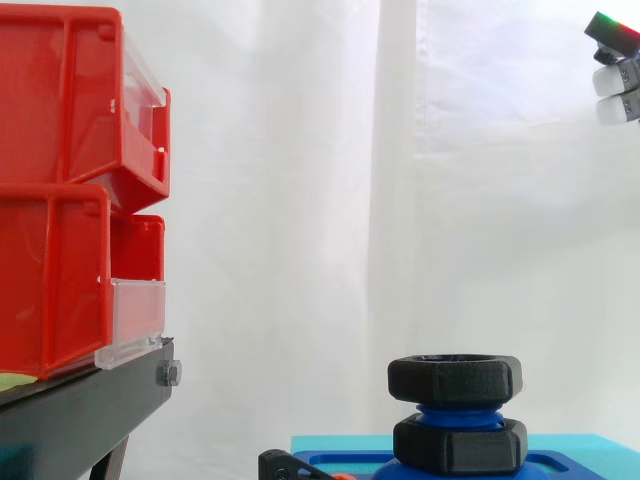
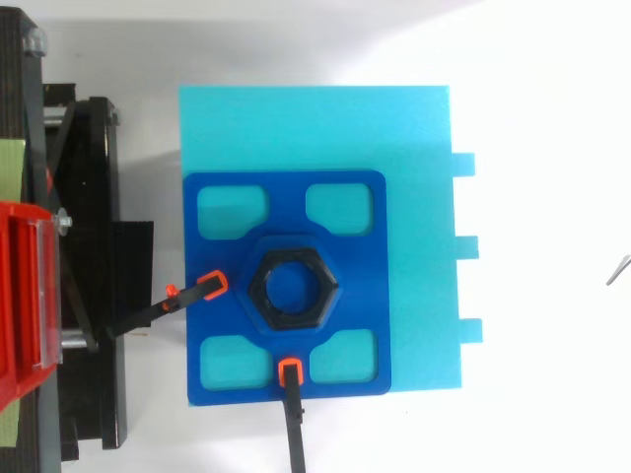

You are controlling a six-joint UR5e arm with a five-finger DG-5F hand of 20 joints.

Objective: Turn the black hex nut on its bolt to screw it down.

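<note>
Hand (image 1: 617, 78) well apart from black hex nut (image 1: 455, 378)

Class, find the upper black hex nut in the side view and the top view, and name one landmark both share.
Side view: the upper black hex nut sits low, right of centre, on the blue bolt, above a second black nut.
Top view: the same nut is centred in the dark blue plate.
Shared landmark: the red plastic bins at the left edge.
</note>
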